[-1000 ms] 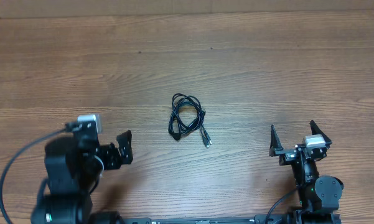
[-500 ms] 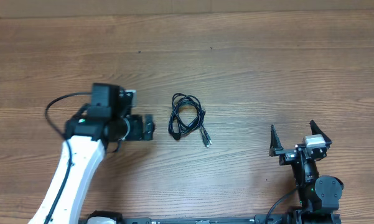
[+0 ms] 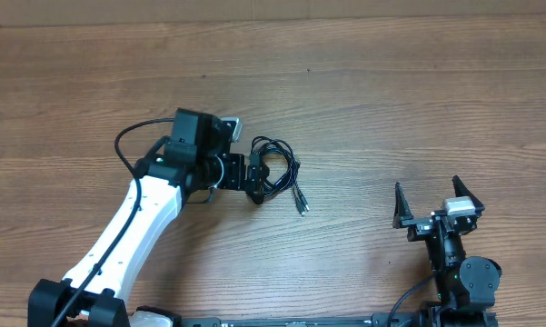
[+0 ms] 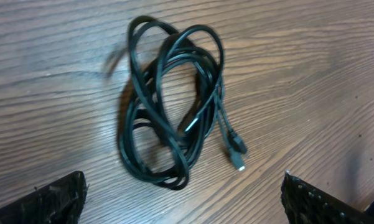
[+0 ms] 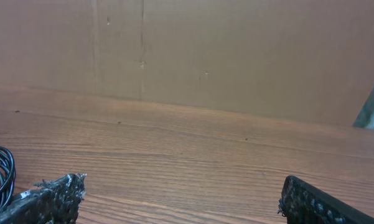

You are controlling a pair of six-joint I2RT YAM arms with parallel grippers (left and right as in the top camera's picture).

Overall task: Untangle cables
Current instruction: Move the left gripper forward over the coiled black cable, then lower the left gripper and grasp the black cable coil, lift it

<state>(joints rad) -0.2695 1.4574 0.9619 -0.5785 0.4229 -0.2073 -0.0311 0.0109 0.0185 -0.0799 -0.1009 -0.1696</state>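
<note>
A tangled coil of thin black cables (image 3: 274, 171) lies near the middle of the overhead frame on the brown wood-grain table (image 3: 391, 82). The left gripper (image 3: 255, 178) sits at the coil's left edge, jaws spread wide and holding nothing. Its wrist view shows glossy loops and small plugs (image 4: 235, 152) between rough black fingertips (image 4: 56, 200). The right gripper (image 3: 428, 202), at lower right, gapes empty, well apart from the coil.

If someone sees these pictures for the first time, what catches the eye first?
The cables, a tangled black bundle, lie in the middle of the table. The left gripper hovers open at the bundle's left edge; the right gripper stands open, far off to the right.
</note>
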